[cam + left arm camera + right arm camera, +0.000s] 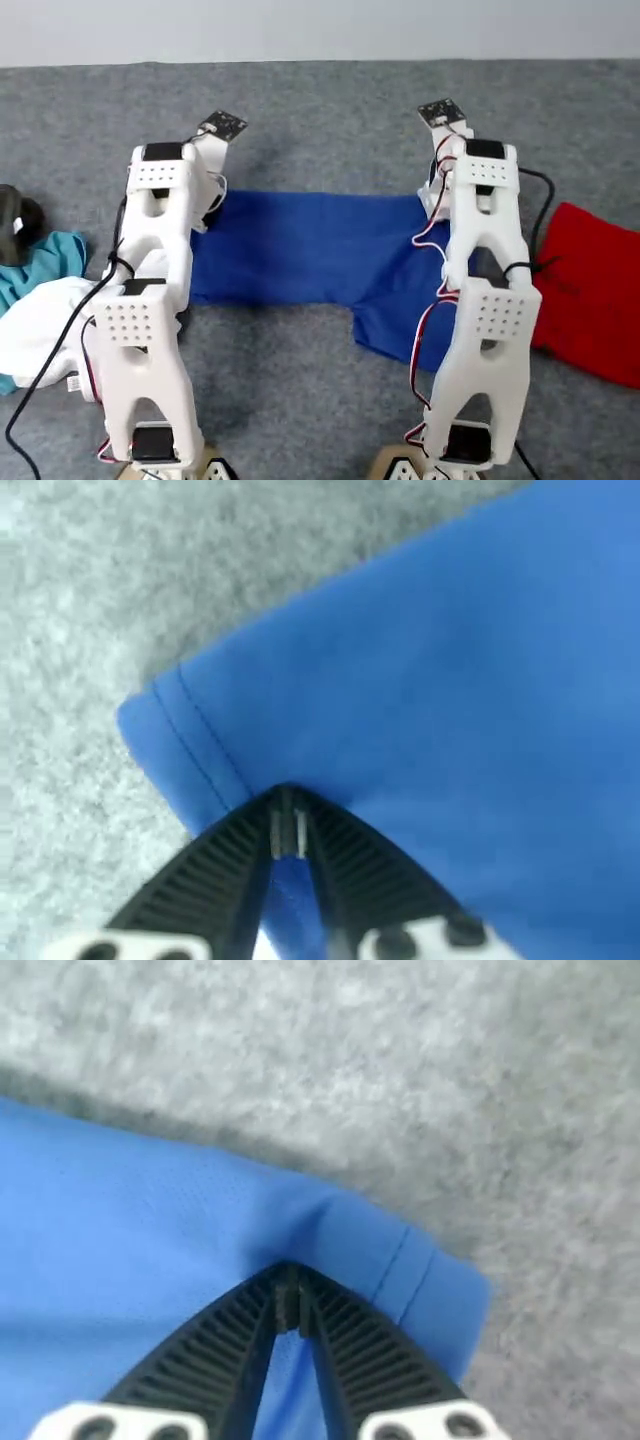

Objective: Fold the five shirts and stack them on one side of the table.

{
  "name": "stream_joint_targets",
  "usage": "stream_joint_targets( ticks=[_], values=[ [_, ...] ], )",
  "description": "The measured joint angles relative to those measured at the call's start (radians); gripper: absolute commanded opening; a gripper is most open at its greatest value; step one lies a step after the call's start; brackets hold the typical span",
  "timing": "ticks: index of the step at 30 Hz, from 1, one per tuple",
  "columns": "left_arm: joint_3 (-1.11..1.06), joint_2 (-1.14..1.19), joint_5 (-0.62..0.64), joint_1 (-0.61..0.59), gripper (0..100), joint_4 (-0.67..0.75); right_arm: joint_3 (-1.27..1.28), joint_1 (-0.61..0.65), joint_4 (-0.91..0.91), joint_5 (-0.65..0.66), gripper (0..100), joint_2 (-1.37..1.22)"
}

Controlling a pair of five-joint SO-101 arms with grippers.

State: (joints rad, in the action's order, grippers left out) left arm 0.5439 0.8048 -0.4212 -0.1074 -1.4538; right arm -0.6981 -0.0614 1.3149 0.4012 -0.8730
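A blue shirt [310, 248] lies spread across the middle of the grey table, between the two white arms. My left gripper [287, 815] is shut on the blue shirt [450, 710] near its stitched hem, at the shirt's left far corner. My right gripper [288, 1298] is shut on the blue shirt [130, 1230] near the hem at the right far corner. In the high view the left arm [165, 220] and the right arm [480, 230] cover those corners, hiding both grippers.
A red shirt [595, 290] lies at the right edge of the table. White [40, 325] and teal [50, 255] shirts are heaped at the left edge, with a dark object [15, 225] behind them. Grey carpet-like surface [330, 120] stretches beyond the arms.
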Motion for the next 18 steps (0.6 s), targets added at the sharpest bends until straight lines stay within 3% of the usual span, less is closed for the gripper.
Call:
stream_joint_targets(
  ticks=[10,18],
  values=[
    [0.364,0.005,0.000,-0.003,1,-0.259,-0.282,0.049,0.267,0.000,0.9,-0.003],
    [0.434,-0.003,0.003,0.012,1,-0.272,-0.442,0.069,0.436,0.000,0.9,0.014]
  ],
)
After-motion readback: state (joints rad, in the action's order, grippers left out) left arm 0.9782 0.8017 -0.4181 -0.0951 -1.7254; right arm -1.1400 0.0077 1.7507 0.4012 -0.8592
